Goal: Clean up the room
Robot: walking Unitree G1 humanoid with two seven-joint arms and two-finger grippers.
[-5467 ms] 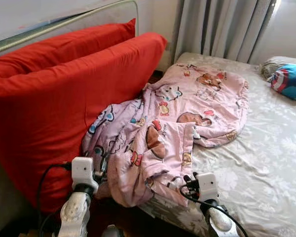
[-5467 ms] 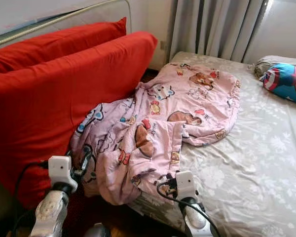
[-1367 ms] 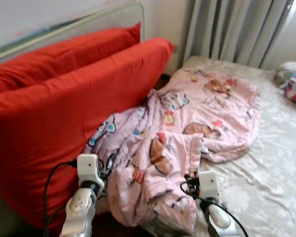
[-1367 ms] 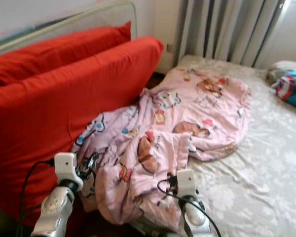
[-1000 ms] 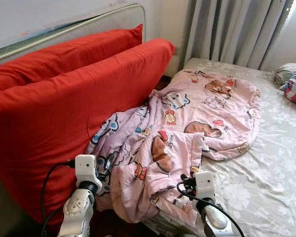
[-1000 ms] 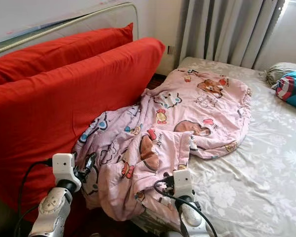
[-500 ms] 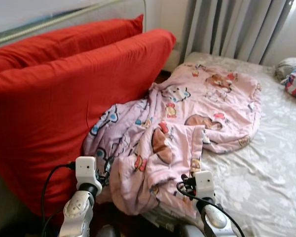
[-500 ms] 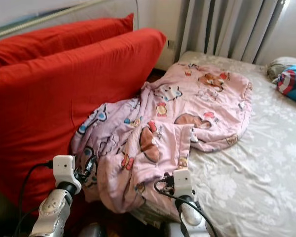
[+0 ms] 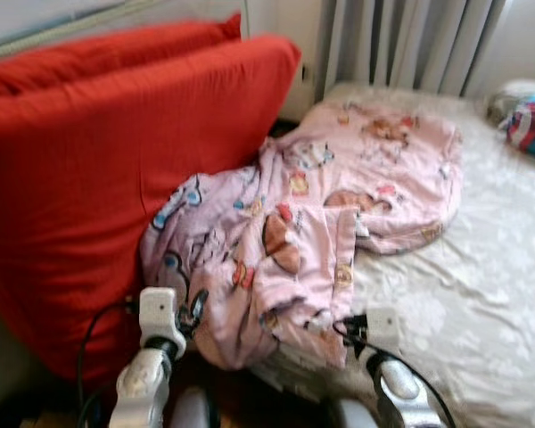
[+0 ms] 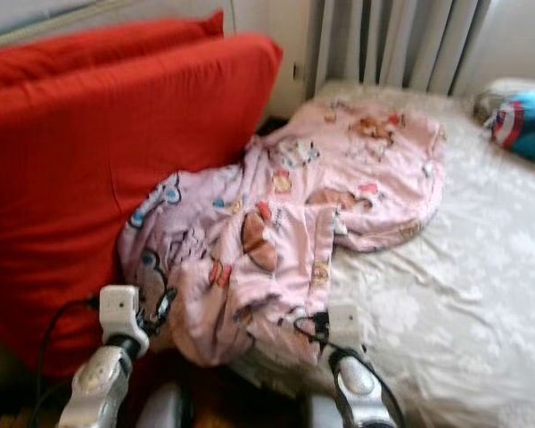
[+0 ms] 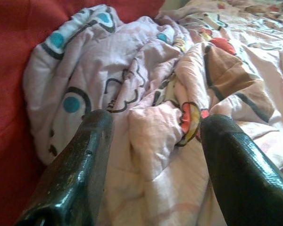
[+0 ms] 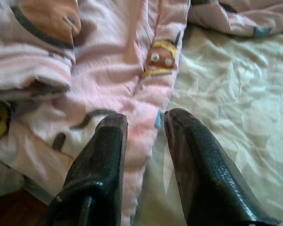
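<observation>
Pink cartoon-print quilt (image 9: pixel 330 205), one in number, lies rumpled across the near corner of the bed (image 9: pixel 481 303), its lower end spilling over the bed's edge and bunching against the red cushions. Two red cushions (image 9: pixel 98 169) stand upright beside the bed, one behind the other, the front one touching the quilt. One pillow (image 9: pixel 530 125) with a red, white and blue round design lies at the far side of the bed, well apart from the quilt. Grey curtains (image 9: pixel 401 45) hang behind the head of the bed. Two grippers are at work. Left gripper (image 11: pixel 153 141) is spread wide, one finger (image 11: pixel 80 165) on each side of a raised fold at the quilt's bunched end beside the front cushion; whether the fingers touch the cloth cannot be told. Right gripper (image 12: pixel 144 136) stands at the quilt's edge on the bed, its two fingers (image 12: pixel 101 155) narrowly apart with a strip of quilt hem between them; a firm grip cannot be confirmed. Pale floral sheet covers the bed beside that hem.
</observation>
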